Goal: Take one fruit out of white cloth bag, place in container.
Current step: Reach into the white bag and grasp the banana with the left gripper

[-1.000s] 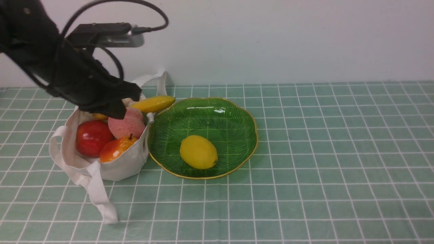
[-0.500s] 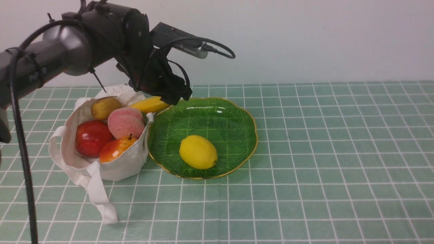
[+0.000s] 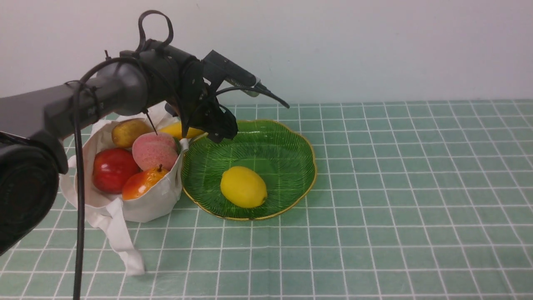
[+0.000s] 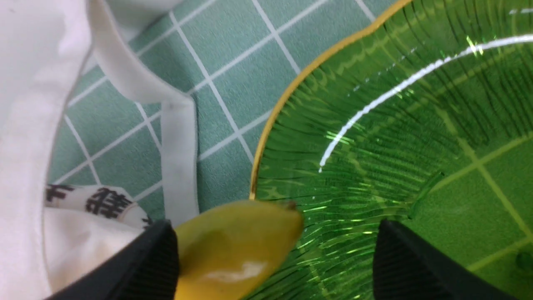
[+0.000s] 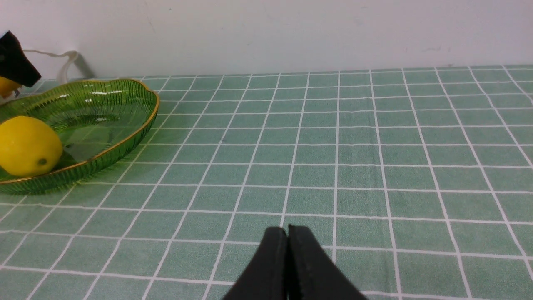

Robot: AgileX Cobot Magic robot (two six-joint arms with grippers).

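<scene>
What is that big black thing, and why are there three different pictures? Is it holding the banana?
It is a robot arm. One picture looks from between its two arms; the others come from little cameras on each wrist. On the checked cloth stand a white cloth bag of fruit and a green glass dish holding a lemon. The left tool is open around the banana tip, not squeezing it; the banana lies on the bag's edge. The right tool is shut, holding nothing.
</scene>
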